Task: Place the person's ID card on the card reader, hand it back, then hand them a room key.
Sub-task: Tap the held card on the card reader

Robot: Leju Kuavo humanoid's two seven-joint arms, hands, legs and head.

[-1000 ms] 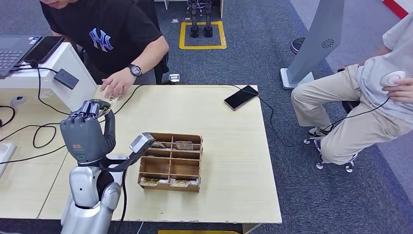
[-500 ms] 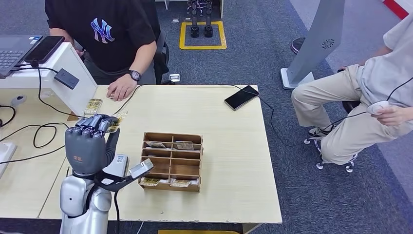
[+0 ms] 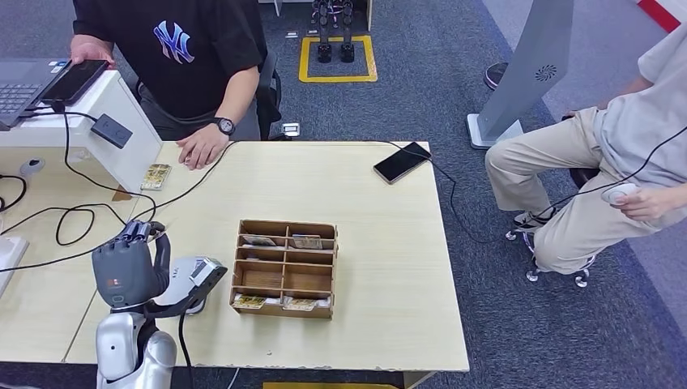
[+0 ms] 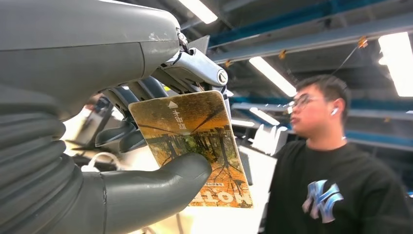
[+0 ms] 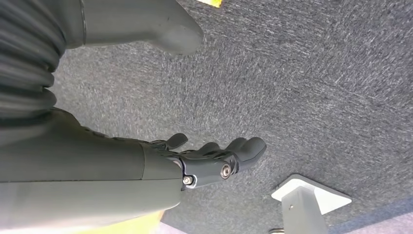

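Now, left hand (image 3: 130, 271): pinching the room key (image 4: 192, 146) between thumb and fingers, raised over the counter's (image 3: 364, 267) near-left corner.
Right hand (image 5: 214, 161): hanging over carpet, fingers apart, holding nothing.

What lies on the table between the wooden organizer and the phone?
Head view: bare tabletop between the organizer and the phone; the phone's cable runs off the other way.

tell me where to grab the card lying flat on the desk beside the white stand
Probably by the near short edge of the card, coming down from above on the robot's side. It lies flat on the table, so nothing sticks up to pinch. The white stand crowds its far left side, while the near edge faces open tabletop.
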